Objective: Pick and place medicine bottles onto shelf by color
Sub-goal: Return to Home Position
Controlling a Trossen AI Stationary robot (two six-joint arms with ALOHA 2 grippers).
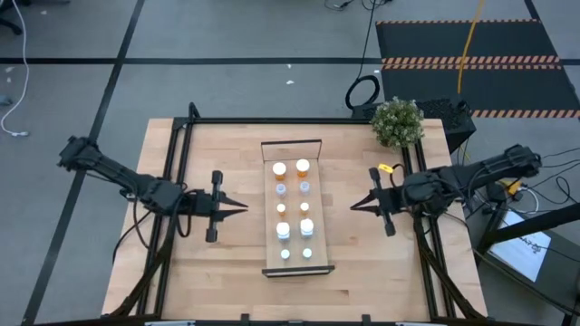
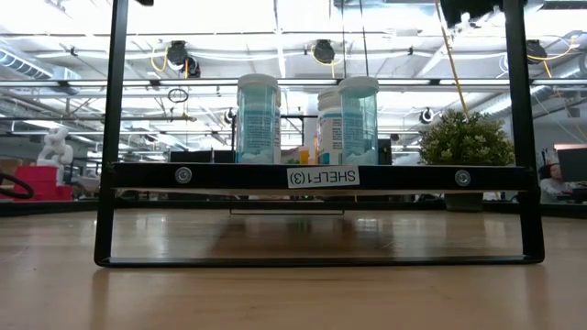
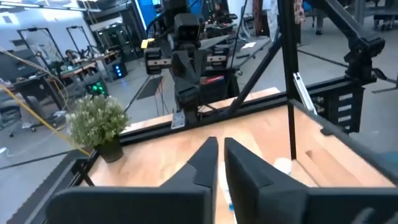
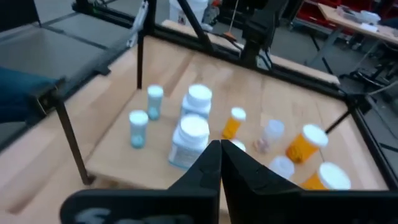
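Observation:
The shelf [image 1: 271, 240] is a narrow light-wood board in the middle of the table, with dark rails at its near and far ends. Several medicine bottles stand upright on it in two rows: orange ones [image 1: 279, 168] at the far end, white ones [image 1: 283, 230] nearer, small pale blue ones [image 1: 285, 254] nearest. The right wrist view shows them too, among them a white bottle [image 4: 191, 140]. My left gripper [image 1: 243, 208] hovers shut left of the shelf, pointing at it. My right gripper [image 1: 353, 206] hovers shut to the shelf's right. Both are empty.
A small potted plant [image 1: 397, 122] stands at the table's far right corner. Black frame rails [image 1: 272, 120] run along the table's far and side edges. Bare wood lies between each gripper and the shelf. The low view shows two pale blue bottles [image 2: 258, 119] behind the shelf's near rail.

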